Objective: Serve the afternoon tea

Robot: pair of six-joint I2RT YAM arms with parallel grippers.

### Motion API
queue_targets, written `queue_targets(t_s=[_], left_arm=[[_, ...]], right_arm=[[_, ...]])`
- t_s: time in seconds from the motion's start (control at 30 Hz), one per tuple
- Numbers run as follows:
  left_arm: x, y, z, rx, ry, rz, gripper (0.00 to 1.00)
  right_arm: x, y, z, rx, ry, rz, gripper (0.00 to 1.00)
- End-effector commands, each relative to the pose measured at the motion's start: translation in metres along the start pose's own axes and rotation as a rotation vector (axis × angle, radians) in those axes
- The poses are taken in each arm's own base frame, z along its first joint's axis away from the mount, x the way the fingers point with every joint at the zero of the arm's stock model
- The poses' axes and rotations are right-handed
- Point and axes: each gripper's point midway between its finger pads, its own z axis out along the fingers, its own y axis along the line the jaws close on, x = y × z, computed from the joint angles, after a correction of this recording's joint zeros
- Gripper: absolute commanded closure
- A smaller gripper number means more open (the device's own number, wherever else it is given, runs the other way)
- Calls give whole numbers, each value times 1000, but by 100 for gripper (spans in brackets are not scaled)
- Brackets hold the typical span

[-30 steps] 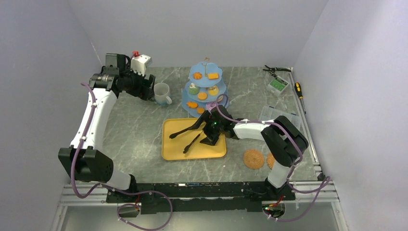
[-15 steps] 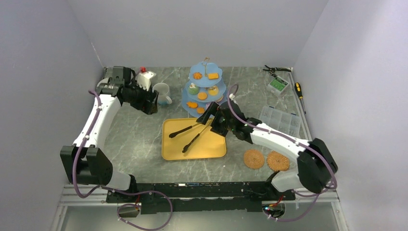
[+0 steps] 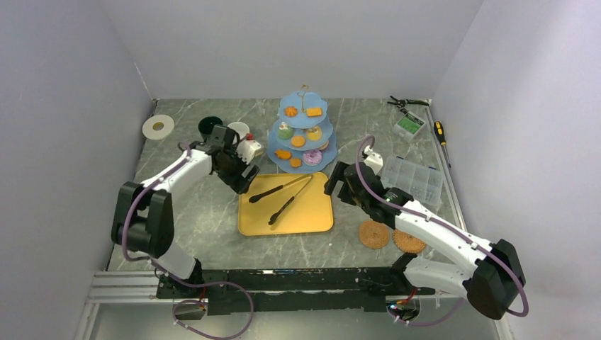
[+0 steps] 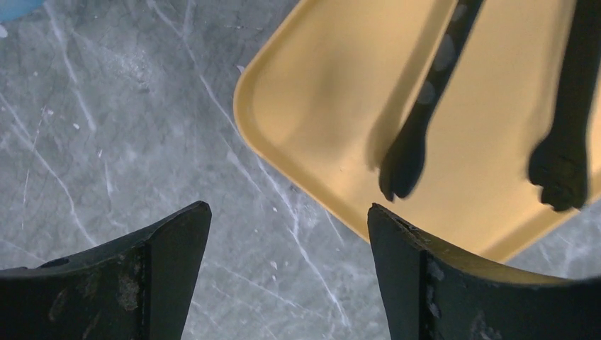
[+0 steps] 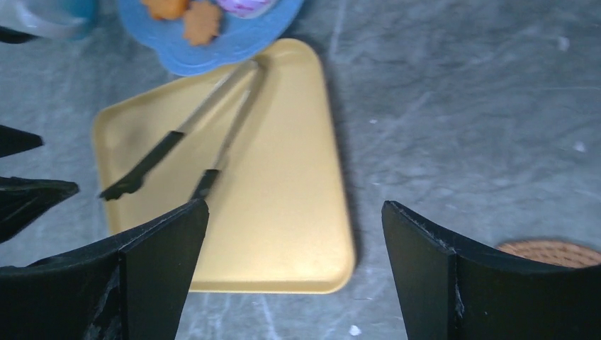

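**Tipping hazard:** a white ceramic mug [image 3: 239, 129] and a dark green mug [image 3: 209, 127] stand close behind the left arm [image 3: 177, 170], where one careless swing could topple either.

Nearest, two round woven coasters [image 3: 373, 233] wait. Beyond them, black tongs [image 4: 563, 170] rest on the flat yellow tray [image 3: 315, 216]. The left gripper [image 4: 287, 219] and right gripper [image 5: 294, 212] flank it, jaws wide, holding and touching nothing. Behind is the light-blue three-tier stand [image 3: 326, 161], loaded with doughnuts [image 3: 312, 157], cupcakes [image 3: 285, 132] and orange biscuits [image 3: 283, 154].

My left pincer [image 4: 283, 244] and right pincer [image 5: 292, 244] are black. The table [image 3: 205, 205] is grey marble, veined white. The tray [image 3: 315, 216] is yellow and the tongs [image 3: 280, 190] black. At the tray's twelve o'clock, the stand [image 3: 327, 157] is light blue and the biscuits [image 3: 283, 154] orange.
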Motion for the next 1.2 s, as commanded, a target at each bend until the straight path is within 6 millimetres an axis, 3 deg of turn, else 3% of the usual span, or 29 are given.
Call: queue_targets(t_s=[0.0,0.23,0.4,0.7,0.93,1.17], left_arm=[[-8,23,24,-112,9,82,13],[9,35,42,-162,53,122,13],[17,35,50,-169,54,148,13],[28,49,65,-227,90,177,14],[55,67,43,-267,115,168,14],[96,89,14,-248,158,201,14]], right_arm=[[3,-40,-6,145,-5,-29,1],[25,-77,-26,265,71,31,1],[49,-89,-24,286,158,118,0],[63,-122,-29,426,197,135,0],[84,-134,-18,426,230,151,0],[99,-141,-7,427,255,133,0]])
